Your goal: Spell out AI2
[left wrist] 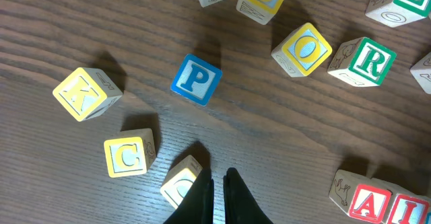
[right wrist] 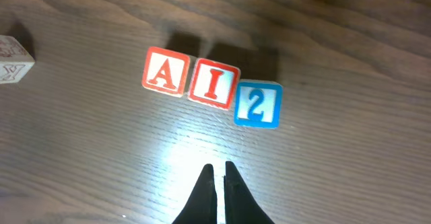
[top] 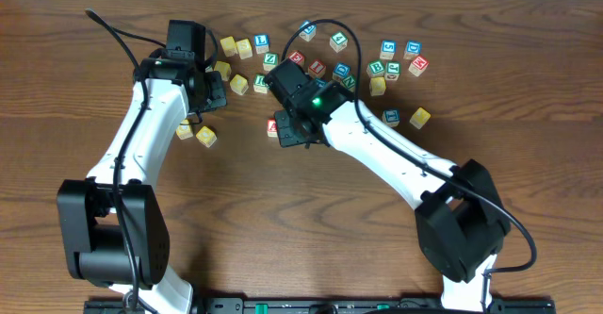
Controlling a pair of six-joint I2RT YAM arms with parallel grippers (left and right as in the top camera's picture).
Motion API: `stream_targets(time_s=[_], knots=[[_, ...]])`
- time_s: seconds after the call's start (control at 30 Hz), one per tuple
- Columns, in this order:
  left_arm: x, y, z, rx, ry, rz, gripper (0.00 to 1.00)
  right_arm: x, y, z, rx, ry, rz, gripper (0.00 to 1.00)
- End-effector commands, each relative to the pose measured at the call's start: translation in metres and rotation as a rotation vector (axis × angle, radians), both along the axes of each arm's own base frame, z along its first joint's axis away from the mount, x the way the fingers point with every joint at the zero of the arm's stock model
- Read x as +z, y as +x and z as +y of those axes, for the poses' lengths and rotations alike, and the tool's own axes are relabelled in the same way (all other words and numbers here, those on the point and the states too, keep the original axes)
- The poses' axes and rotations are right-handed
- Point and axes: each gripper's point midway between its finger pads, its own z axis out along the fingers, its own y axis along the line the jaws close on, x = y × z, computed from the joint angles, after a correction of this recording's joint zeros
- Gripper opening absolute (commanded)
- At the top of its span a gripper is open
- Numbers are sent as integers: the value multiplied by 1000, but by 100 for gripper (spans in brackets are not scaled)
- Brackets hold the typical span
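Observation:
In the right wrist view a red A block [right wrist: 165, 72], a red I block [right wrist: 214, 84] and a blue 2 block [right wrist: 258, 103] lie side by side in a row on the wood table. The 2 sits slightly lower than the other two. My right gripper [right wrist: 219, 172] is shut and empty, hovering just in front of the row. In the overhead view the right arm covers most of the row; only the A block [top: 273, 126] peeks out. My left gripper [left wrist: 217, 179] is shut and empty beside a yellow block [left wrist: 180, 182]. The A and I also show in the left wrist view [left wrist: 369, 200].
Loose letter blocks lie scattered at the back of the table [top: 396, 64]. Near my left gripper are a blue P [left wrist: 196, 80], yellow C [left wrist: 128, 155], yellow K [left wrist: 86, 93], yellow O [left wrist: 304, 49] and green R [left wrist: 363, 61]. A pale block [right wrist: 13, 59] lies left of the row.

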Motion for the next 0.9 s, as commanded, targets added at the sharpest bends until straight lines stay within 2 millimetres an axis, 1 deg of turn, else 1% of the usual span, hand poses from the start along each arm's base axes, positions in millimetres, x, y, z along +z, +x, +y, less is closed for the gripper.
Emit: stream_targets(time_s=[0.0, 0.2, 0.33, 0.43, 0.5, 0.87], knots=[[-2, 2, 1, -9, 13, 7, 8, -17, -7, -7, -24, -32, 45, 1], [-2, 2, 1, -9, 13, 7, 7, -54, -14, -15, -63, -80, 104, 1], [-2, 2, 1, -9, 13, 7, 8, -66, -15, -19, -68, -105, 118, 1], [-2, 2, 1, -9, 13, 7, 8, -73, -9, -28, -97, -158, 89, 1], [-2, 2, 1, -9, 13, 7, 8, -78, -8, -28, -102, -161, 91, 1], [-2, 2, 1, -9, 13, 7, 8, -77, 6, -23, -114, -144, 31, 1]])
